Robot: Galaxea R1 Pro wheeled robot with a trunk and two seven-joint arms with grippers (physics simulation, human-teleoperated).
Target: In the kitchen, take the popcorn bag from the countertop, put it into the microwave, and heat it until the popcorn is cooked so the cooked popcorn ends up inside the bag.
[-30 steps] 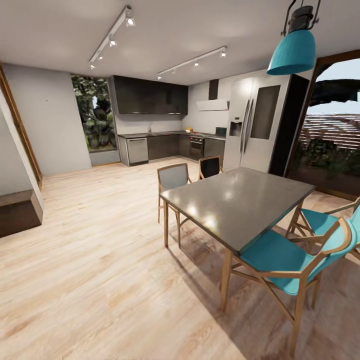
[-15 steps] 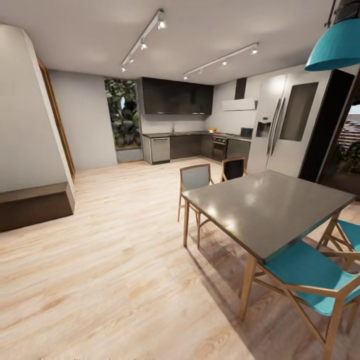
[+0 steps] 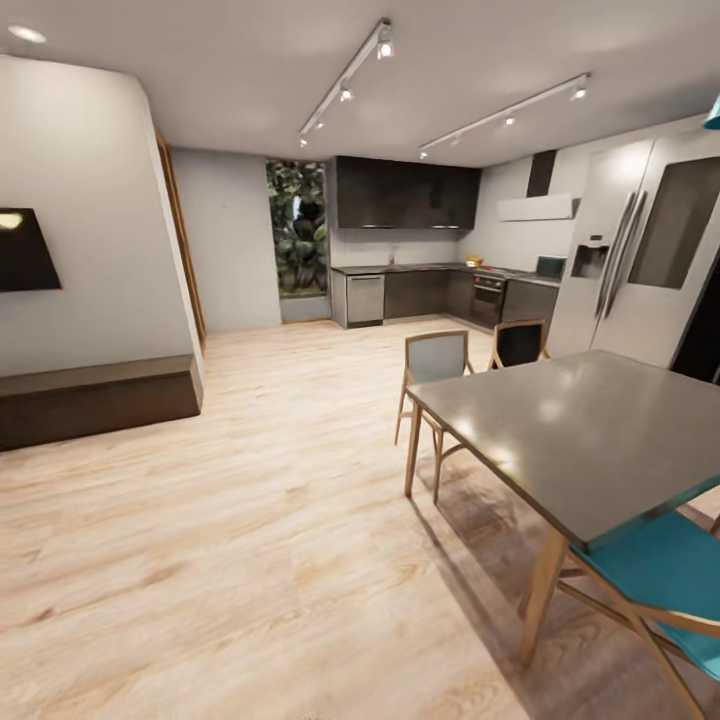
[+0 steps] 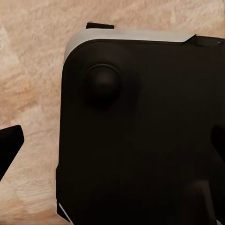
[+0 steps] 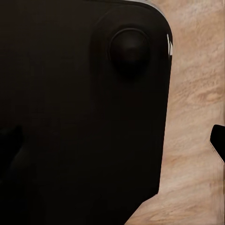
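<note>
While we stand far from kitchen tabletop (image 3: pixel 430 268), nothing done: bag unfetched, microwave (image 3: pixel 550 267) unloaded; gripper states we cannot tell.

Home kitchen-diner, fridge (image 3: pixel 640 260), dining table (image 3: pixel 590 430), cabinets (image 3: pixel 405 195)

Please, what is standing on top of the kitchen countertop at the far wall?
On the countertop, near its right end, sits a small yellowish item and a dark boxy appliance, perhaps the microwave. Both are too distant to identify; a popcorn bag cannot be made out.
</note>
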